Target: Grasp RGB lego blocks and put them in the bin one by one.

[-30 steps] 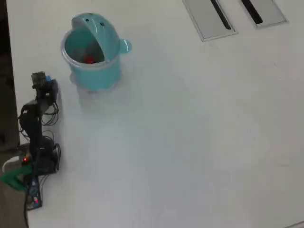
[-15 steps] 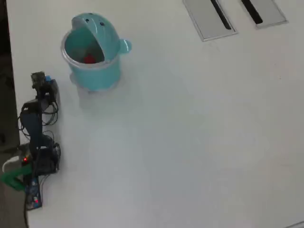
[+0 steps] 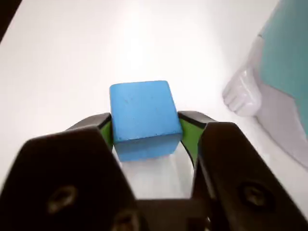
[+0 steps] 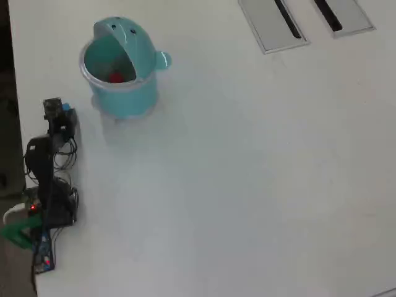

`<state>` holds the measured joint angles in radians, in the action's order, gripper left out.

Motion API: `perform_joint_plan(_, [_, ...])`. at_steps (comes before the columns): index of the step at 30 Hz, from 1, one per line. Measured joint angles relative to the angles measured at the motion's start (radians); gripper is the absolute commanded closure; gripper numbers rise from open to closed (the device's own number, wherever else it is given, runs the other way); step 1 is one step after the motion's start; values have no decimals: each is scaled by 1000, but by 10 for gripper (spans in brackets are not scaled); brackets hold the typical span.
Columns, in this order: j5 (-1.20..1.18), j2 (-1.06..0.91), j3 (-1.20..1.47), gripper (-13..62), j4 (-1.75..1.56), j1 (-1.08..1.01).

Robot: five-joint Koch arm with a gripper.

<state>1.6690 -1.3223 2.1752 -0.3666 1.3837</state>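
Blue lego block (image 3: pixel 142 118) clamped between the green-padded jaws of the end effector (image 3: pixel 144 139), at the left edge of the overhead frame. Teal bin (image 4: pixel 124 86) up and to the right of it, near, mouth open, something red (image 4: pixel 116 77) inside. White bench (image 4: pixel 247 185) bare between; clear path upward over the rim.

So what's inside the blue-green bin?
Looking down, a red block lies inside the bin. The lid and wall cover part of the inside, so more could be hiding. The blue block sits in the claw, outside.
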Motion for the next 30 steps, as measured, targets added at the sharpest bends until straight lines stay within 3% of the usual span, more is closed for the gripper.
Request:
perform_joint_plan(6, [-2,-184,86,369,28,-35])
perform_joint_plan(18, [-15,-557,89,371,408,-124])
perform_joint_plan(23, [-15,-666,87,408,491,-164])
perform_joint_plan(30, [-15,-746,-166,409,678,-296])
